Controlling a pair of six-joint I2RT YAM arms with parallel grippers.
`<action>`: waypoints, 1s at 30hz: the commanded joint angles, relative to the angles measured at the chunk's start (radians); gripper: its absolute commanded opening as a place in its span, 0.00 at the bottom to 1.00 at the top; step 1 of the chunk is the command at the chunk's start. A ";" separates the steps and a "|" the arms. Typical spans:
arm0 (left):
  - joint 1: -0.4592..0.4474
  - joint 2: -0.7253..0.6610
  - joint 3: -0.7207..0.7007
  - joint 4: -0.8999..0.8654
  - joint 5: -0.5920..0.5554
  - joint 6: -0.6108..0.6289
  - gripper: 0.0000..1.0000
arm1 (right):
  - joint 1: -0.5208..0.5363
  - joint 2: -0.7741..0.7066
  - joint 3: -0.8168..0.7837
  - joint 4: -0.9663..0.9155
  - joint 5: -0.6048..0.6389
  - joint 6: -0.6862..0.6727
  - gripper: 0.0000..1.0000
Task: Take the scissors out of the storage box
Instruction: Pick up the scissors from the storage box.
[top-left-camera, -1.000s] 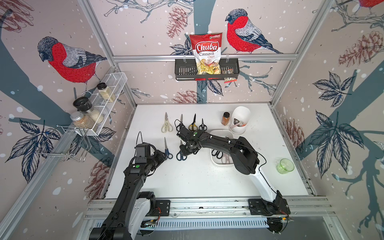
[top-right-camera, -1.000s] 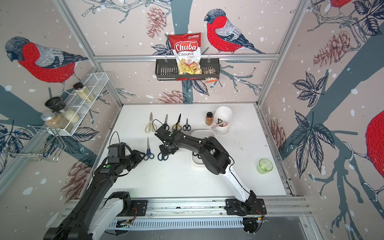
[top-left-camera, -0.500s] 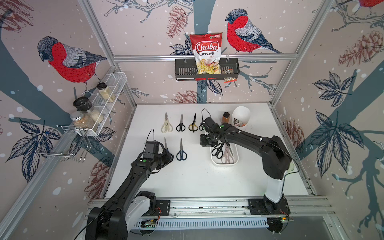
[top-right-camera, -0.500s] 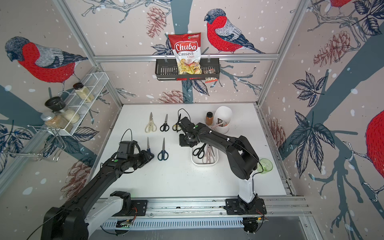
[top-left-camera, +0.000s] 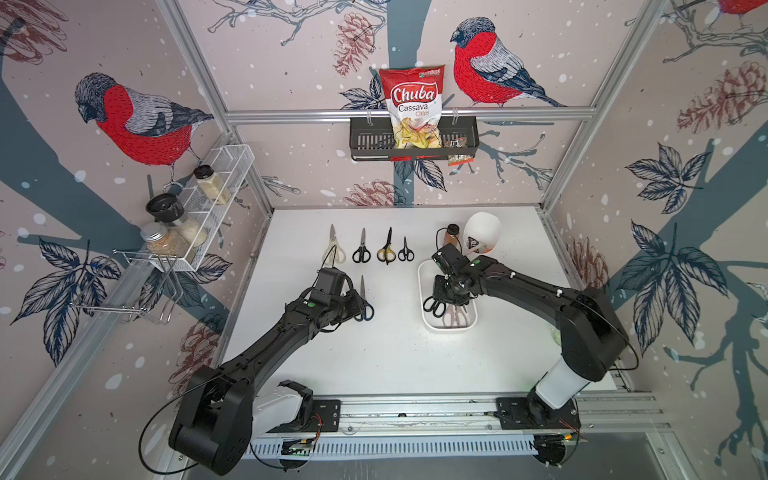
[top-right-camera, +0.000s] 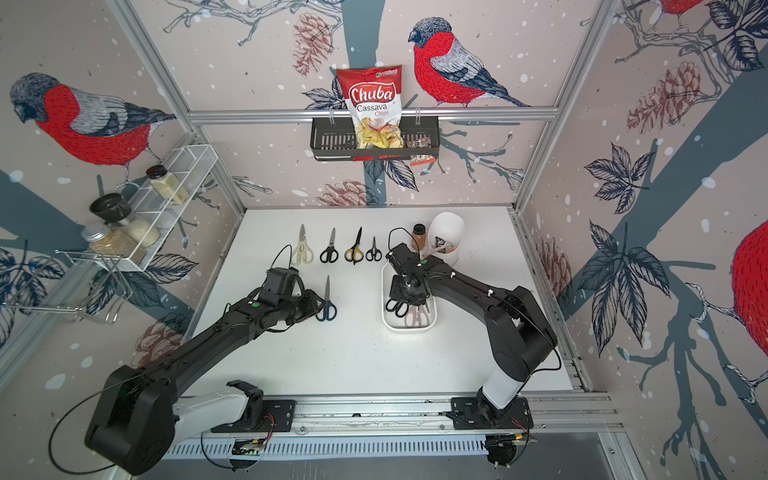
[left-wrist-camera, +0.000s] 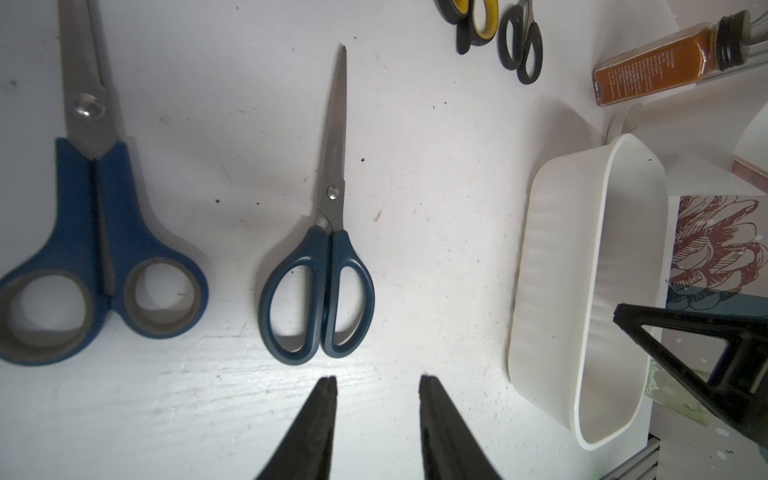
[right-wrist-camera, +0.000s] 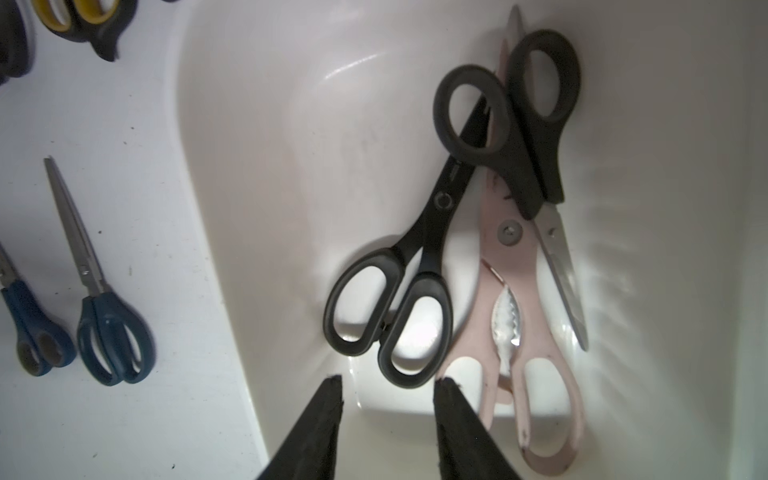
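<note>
I see the white tabletop (top-left-camera: 395, 365) in both top views. The left arm (top-left-camera: 266, 345) reaches in from the near-left corner and the right arm (top-left-camera: 536, 291) from the near-right.

The box (top-left-camera: 449, 328) lies right of centre, its long sides running toward the far edge. The right jaws hang over it, parted, with nothing between them. A white cup (top-left-camera: 482, 232) stands beyond the box, near the far edge.

Three scissors are piled in the middle of the box. A pink pair (right-wrist-camera: 511, 266) is lowest, with an all-black pair (right-wrist-camera: 432, 232) and a black-handled pair (right-wrist-camera: 536, 145) partly on top of it.

The left jaws stand apart and empty above the tabletop, just short of the handles of a dark blue pair (left-wrist-camera: 328, 266). A brighter blue pair (left-wrist-camera: 95, 232) lies beside that one.

Four more lie in a row near the far edge: a cream pair (top-left-camera: 333, 249), a black pair (top-left-camera: 361, 251), a black-and-yellow pair (top-left-camera: 386, 251) and a small black pair (top-left-camera: 406, 249).

A bottle (top-left-camera: 451, 235) stands just beside the cup.
</note>
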 joint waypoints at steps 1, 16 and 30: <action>-0.003 -0.011 0.007 0.023 -0.053 -0.021 0.39 | 0.024 0.028 0.010 0.006 0.053 0.085 0.43; 0.000 -0.129 -0.067 -0.039 -0.120 0.000 0.40 | 0.096 0.220 0.115 -0.068 0.190 0.219 0.43; 0.024 -0.156 -0.063 -0.068 -0.126 0.030 0.40 | 0.070 0.223 0.020 0.019 0.160 0.233 0.38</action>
